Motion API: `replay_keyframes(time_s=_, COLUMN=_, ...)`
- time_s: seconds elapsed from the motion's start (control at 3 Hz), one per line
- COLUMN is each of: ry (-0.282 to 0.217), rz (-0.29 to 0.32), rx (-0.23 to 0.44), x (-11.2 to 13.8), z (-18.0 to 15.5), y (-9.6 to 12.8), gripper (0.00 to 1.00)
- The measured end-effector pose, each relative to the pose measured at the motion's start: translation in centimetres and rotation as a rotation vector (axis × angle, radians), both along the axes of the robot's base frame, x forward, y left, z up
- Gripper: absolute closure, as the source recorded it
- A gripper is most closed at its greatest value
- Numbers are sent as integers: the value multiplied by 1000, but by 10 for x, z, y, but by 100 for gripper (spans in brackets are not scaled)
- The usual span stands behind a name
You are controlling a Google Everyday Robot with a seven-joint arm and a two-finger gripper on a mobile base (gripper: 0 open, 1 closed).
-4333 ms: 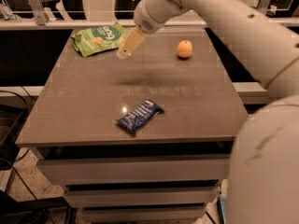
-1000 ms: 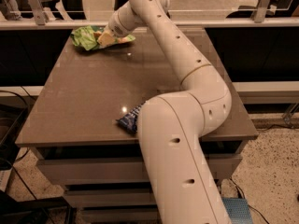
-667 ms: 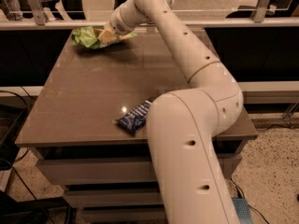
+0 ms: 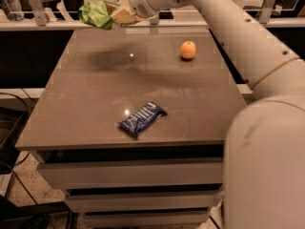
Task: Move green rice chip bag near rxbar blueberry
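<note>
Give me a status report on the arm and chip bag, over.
Gripper shut on green rice chip bag, held above table, far left corner. Rxbar blueberry lies near front edge. Orange fruit sits far right, off the direct path.

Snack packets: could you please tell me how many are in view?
2. The bag hangs crumpled in the hand, held above the table's far-left corner; the bar lies flat near the front edge. The arm could hide others at right.

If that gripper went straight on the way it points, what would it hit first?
The gripper, holding the green bag, points left; beyond that, maybe the slanted post, though depth is unclear.
</note>
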State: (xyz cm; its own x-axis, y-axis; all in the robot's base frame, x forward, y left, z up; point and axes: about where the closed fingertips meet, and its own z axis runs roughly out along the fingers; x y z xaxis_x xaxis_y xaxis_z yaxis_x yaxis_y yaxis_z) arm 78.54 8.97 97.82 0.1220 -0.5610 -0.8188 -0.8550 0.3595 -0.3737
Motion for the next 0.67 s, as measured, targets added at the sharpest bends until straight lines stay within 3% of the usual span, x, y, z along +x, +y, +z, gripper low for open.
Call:
replay_keyframes(time_s=0.33, ry=-19, rz=-36, rx=11, x=-58, z=30, y=-37, gripper=100)
replay_keyframes(time_s=0.67, ry=33, rz=-34, rx=-34, x=-75, z=-5, y=-46, gripper=100)
